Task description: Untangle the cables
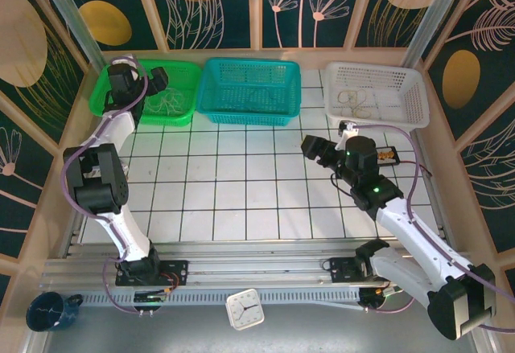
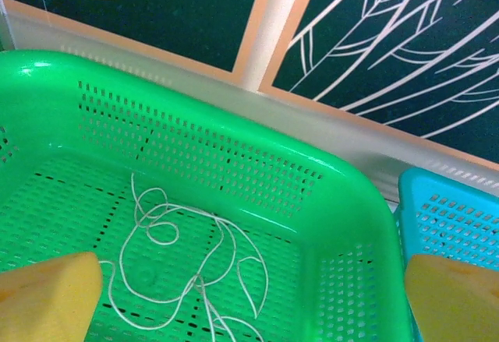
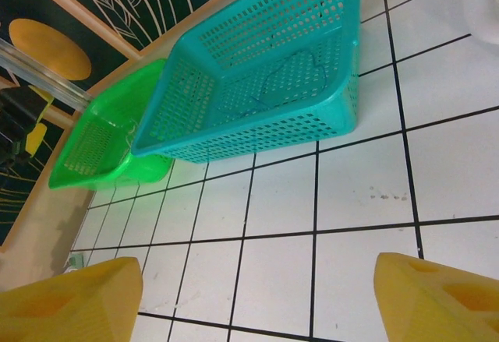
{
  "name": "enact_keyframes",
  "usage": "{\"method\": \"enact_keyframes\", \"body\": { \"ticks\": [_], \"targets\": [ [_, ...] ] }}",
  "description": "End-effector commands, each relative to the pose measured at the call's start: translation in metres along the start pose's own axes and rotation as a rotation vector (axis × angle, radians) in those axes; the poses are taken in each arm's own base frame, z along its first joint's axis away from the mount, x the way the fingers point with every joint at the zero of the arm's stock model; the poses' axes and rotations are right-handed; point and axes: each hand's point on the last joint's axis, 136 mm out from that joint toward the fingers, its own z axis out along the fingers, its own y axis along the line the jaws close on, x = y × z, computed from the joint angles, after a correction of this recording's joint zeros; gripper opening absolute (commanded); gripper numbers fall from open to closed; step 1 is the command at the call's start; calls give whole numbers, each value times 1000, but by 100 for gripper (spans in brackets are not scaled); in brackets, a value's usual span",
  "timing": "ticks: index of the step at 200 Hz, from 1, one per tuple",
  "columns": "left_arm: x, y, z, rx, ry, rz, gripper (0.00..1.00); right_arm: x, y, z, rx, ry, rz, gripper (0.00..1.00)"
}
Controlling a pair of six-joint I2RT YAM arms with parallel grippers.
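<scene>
- cables (image 1: 165,98) lie apart: pale wire (image 2: 183,264) in the green basket (image 2: 234,151), bluish wire (image 3: 284,85) in the teal basket (image 3: 257,133), tan wire (image 1: 354,96) in the white basket (image 1: 406,110).
- left fingers (image 2: 47,295) spread wide above the pale wire, empty.
- right fingers (image 3: 437,299) gape, empty, over the table (image 3: 359,186).
- untangling looks nearly done; the pale loops may need checking.

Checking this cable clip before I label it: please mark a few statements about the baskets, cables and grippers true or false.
1. A pale cable lies in the green basket. True.
2. The left gripper grips that cable. False: its jaws stand open above it, empty.
3. The right gripper holds a cable. False: it is open and empty over the tiled table.
4. The teal basket stands between the green basket and the white basket. True.
</scene>
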Motion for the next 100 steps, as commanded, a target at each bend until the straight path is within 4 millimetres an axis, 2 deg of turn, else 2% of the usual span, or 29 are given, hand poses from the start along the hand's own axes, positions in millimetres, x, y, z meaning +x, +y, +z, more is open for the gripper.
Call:
{"method": "enact_keyframes", "body": {
  "ticks": [1,9,15,18,57,79,82,100],
  "targets": [
    [-29,-20,-25,66,-60,25,99,-14,1,-6,17,-46,-40,89],
    [-32,-25,-33,85,-74,22,99,-16,-1,-6,35,-53,-55,99],
    [-30,-26,-35,97,-75,15,99,-17,-5,-6,55,-56,-67,99],
    [-39,-32,-45,111,-103,16,99,-18,-7,-5,68,-55,-70,99],
    [-43,-48,-99,189,-190,12,99,-23,-40,2,244,-81,-136,99],
    [-40,-47,-132,185,-252,30,99,-33,-63,-1,359,-165,-140,99],
    [-32,-44,-135,180,-247,27,99,-35,-67,-2,377,-179,-140,99],
    [-19,-40,-158,176,-297,32,99,-47,-82,-7,455,-264,-167,99]
  ]
}}
